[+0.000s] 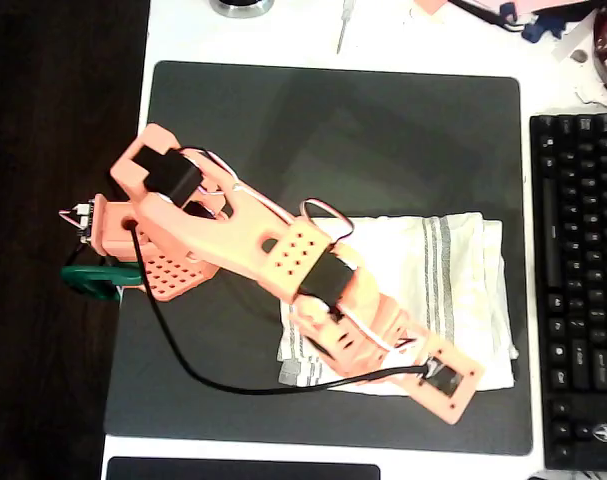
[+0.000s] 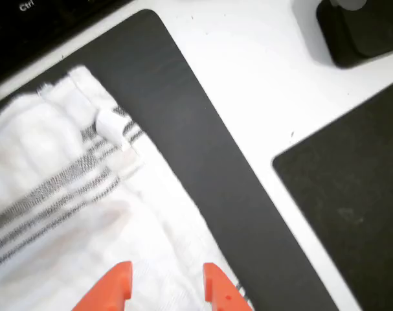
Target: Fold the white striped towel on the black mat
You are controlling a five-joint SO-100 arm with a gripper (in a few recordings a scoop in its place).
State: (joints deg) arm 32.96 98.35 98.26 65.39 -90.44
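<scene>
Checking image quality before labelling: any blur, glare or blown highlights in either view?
Overhead view: soft overall, with a pale sheen across the upper part of the large matte black desk mat; the soft white cloth towel with thin grey stripes keeps its detail. Wrist view: towel blurred and near blown out, stripes smeared; orange end effector tips fairly sharp.

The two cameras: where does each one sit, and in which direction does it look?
Overhead view: fixed above the table, looking straight down on the black mat, the white striped towel and a keyboard; the whole orange arm shows.
Wrist view: rides on the arm, looking down past the tool at the towel and the mat's edge; both orange fingertips show, apart.
Shared: towel, mat, keyboard.
</scene>
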